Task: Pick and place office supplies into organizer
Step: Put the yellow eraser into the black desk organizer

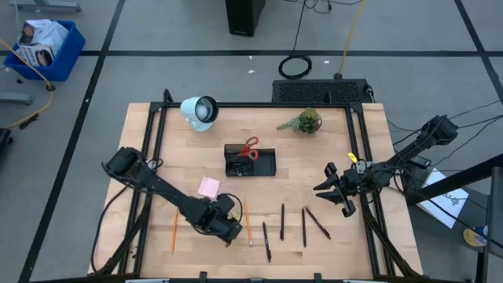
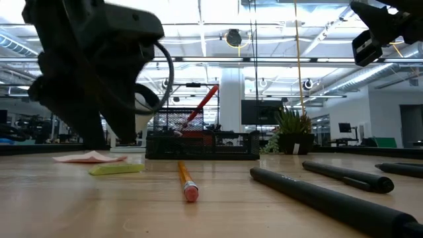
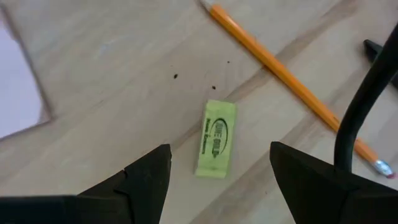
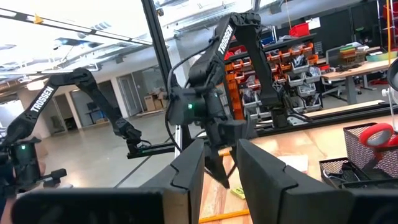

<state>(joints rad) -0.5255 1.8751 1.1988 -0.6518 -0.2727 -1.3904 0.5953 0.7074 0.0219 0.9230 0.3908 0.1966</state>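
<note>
Two dark robot arms are seen over the pale wooden table (image 1: 314, 169). The left gripper (image 3: 221, 171) is held low at the lower centre of the high view, its fingers spread wide with nothing grasped; a small yellow-green rectangular eraser (image 3: 216, 138) lies flat on the wood between the fingertips, touching neither. A thin orange pencil (image 3: 292, 84) lies just beside it. The pink square sticky-note pad (image 1: 208, 187) is placed near the left gripper. The small black compartmented organizer (image 1: 250, 161) stands at the table's centre, with red-handled scissors (image 1: 250, 148) upright inside. Black pens (image 1: 303, 226) lie at lower right. The right gripper (image 1: 336, 191) is raised at the right, fingers slightly parted and empty.
</note>
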